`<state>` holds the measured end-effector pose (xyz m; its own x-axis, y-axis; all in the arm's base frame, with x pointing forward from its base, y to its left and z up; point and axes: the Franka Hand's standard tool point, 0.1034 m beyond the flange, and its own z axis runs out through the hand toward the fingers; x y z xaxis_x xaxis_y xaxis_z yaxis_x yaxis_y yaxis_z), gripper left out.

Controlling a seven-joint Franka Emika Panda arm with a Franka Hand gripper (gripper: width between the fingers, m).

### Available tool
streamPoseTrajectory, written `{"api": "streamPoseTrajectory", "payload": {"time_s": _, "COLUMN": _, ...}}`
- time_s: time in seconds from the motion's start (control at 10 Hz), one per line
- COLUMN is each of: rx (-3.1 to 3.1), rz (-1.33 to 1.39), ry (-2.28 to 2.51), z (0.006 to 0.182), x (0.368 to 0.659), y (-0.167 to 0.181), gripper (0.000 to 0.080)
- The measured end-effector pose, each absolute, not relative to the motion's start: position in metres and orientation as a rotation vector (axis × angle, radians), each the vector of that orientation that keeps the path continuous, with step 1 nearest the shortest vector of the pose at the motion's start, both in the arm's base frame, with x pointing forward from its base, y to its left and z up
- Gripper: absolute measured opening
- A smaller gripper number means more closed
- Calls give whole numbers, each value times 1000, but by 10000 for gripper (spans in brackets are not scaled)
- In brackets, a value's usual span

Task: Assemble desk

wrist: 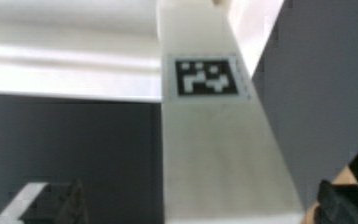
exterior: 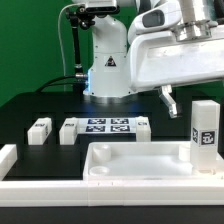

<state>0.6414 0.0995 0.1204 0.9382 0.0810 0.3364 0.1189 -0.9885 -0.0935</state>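
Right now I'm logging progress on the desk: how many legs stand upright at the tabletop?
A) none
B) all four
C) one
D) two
C: a single leg stands upright at the corner of the tabletop on the exterior view's right, while the rest lie flat behind it.

Black worktop (exterior: 30, 105) spans the exterior view. Marker board (exterior: 107, 127) lies flat on it near frame centre, several black-and-white tags face up. Low white border rail (exterior: 8, 158) sits at 8 o'clock and runs along the 6 o'clock edge. Green backdrop (exterior: 30, 40) at 10 o'clock.
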Motion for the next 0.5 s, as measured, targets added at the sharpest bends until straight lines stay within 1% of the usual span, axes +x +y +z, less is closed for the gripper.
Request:
{"api": "streamPoseTrajectory", "payload": {"time_s": 0.2, "rx": -2993, "rz": -333, "ry": -154, "z": 118, "x": 641, "y": 102, "gripper": 649}}
{"api": "streamPoseTrajectory", "payload": {"time_s": 0.3, "rx": -2995, "rz": -190, "ry": -158, "z": 116, "x": 636, "y": 105, "gripper": 649}}
{"api": "streamPoseTrajectory", "payload": {"time_s": 0.4, "rx": -2992, "rz": -97, "ry": -165, "z": 118, "x": 638, "y": 107, "gripper": 649}}
{"api": "streamPoseTrajectory", "payload": {"time_s": 0.5, "rx": -2992, "rz": -156, "ry": -160, "z": 118, "x": 644, "y": 106, "gripper": 649}}
